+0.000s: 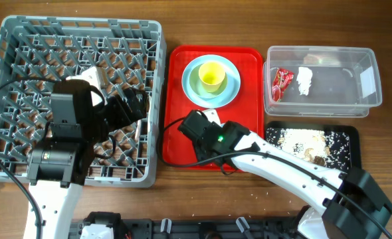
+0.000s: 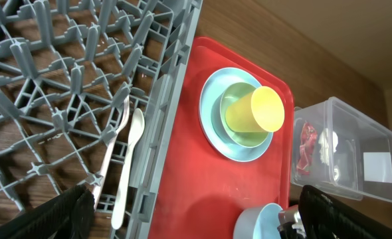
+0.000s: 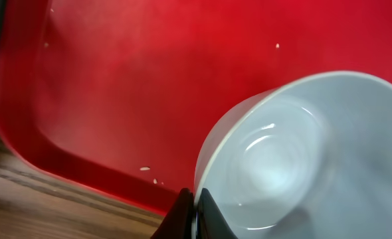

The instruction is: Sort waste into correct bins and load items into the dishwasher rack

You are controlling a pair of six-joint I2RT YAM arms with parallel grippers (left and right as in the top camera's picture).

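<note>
Wooden surface (image 1: 202,20) carries everything. Nearest, the right tool (image 3: 191,209) is pinched shut on the rim of the small light blue bowl (image 3: 295,153), over the red tray (image 3: 116,79) near its front-left corner. To that tool's left lies the dishwasher rack (image 1: 153,99), its wall beside the tray edge; the bowl must clear it. Farther left, the left tool (image 1: 126,106) hangs over the rack, spread wide, empty.
</note>
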